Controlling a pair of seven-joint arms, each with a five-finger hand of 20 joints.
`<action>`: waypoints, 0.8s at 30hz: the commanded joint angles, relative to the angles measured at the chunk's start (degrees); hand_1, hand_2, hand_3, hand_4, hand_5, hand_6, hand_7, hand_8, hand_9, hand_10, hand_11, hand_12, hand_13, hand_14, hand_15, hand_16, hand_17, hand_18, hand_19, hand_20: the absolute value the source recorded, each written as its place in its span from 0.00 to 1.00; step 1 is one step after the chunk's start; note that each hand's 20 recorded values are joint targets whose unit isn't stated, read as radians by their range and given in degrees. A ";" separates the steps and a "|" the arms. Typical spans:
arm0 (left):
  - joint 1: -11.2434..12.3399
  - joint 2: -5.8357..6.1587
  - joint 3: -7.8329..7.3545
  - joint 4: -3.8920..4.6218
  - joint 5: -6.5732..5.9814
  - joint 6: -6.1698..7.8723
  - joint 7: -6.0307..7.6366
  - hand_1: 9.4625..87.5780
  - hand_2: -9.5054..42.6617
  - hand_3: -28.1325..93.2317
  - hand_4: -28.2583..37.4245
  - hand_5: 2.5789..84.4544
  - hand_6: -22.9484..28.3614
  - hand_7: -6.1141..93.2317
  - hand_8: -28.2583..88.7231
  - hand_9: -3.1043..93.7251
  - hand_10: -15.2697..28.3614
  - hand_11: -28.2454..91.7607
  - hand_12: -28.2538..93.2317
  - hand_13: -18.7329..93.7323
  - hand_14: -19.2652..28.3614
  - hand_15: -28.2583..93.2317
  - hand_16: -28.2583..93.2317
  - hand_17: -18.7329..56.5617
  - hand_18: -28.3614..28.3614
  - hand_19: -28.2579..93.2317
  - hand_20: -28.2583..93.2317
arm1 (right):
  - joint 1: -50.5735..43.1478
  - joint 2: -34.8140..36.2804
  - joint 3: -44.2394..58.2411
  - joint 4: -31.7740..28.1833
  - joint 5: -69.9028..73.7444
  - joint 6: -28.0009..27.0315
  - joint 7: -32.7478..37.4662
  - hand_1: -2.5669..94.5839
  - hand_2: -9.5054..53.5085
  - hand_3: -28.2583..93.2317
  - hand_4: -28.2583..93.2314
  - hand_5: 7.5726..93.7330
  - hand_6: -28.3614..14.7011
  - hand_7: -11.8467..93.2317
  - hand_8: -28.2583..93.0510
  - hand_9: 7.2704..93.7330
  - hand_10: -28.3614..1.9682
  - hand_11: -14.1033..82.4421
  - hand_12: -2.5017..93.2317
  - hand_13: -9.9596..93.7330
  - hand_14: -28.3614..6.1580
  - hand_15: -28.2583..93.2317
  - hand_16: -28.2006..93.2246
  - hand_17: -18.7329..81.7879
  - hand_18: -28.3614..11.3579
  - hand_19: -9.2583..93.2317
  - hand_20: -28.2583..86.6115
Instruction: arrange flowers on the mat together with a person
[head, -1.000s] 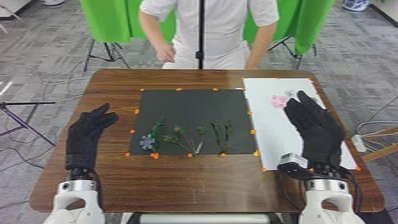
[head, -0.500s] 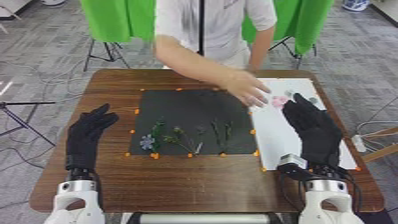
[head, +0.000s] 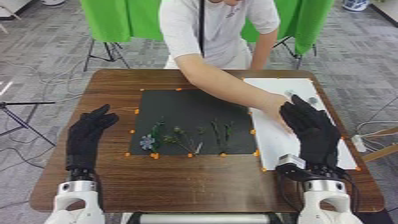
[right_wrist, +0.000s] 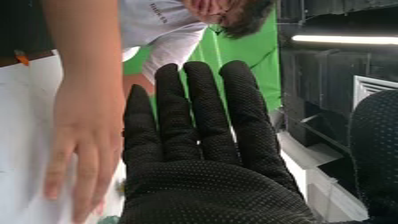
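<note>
From my seat, my right hand (head: 315, 132) is open, fingers straight, palm empty, above the white sheet (head: 282, 152) by the desk's (head: 204, 182) right edge. A person's hand (head: 274, 106) reaches over that sheet, close beside mine. My left hand (head: 86, 132) hangs near the left edge, fingers relaxed. The blue flower (head: 147, 143) and green stems (head: 216, 131) lie along the black mat's (head: 164, 105) near side.
</note>
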 joint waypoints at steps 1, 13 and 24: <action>0.47 -0.52 -0.18 0.01 -0.25 -0.43 -0.58 0.11 0.47 0.78 0.00 0.61 0.56 0.17 0.19 0.58 0.70 0.39 0.35 0.56 0.80 0.37 0.24 0.42 0.72 0.31 0.42 | -0.55 -0.54 -0.16 -0.30 0.20 0.84 -0.27 0.11 0.25 0.85 0.09 0.50 0.59 0.19 0.17 0.48 0.45 0.21 0.16 0.46 0.47 0.34 0.35 0.40 0.39 0.11 0.50; 1.09 -0.51 -0.55 -0.19 -1.79 0.71 -1.38 0.12 0.59 0.77 0.00 0.62 0.56 0.17 0.19 0.59 0.70 0.39 0.34 0.57 0.80 0.37 0.24 0.42 0.72 0.31 0.42 | -0.72 -0.50 -0.15 -0.37 0.24 0.91 -0.09 0.11 0.25 0.85 0.09 0.50 0.59 0.20 0.17 0.49 0.45 0.21 0.16 0.47 0.47 0.34 0.36 0.41 0.39 0.10 0.51; 1.10 -0.40 -0.23 -0.50 -2.96 2.71 -2.23 0.16 0.83 0.72 0.00 0.65 0.57 0.17 0.19 0.61 0.70 0.39 0.34 0.58 0.80 0.38 0.23 0.43 0.72 0.32 0.43 | -0.84 -0.36 -0.09 -0.40 0.12 0.88 -0.10 0.11 0.25 0.85 0.09 0.51 0.59 0.20 0.17 0.49 0.45 0.21 0.16 0.47 0.47 0.34 0.36 0.41 0.39 0.10 0.51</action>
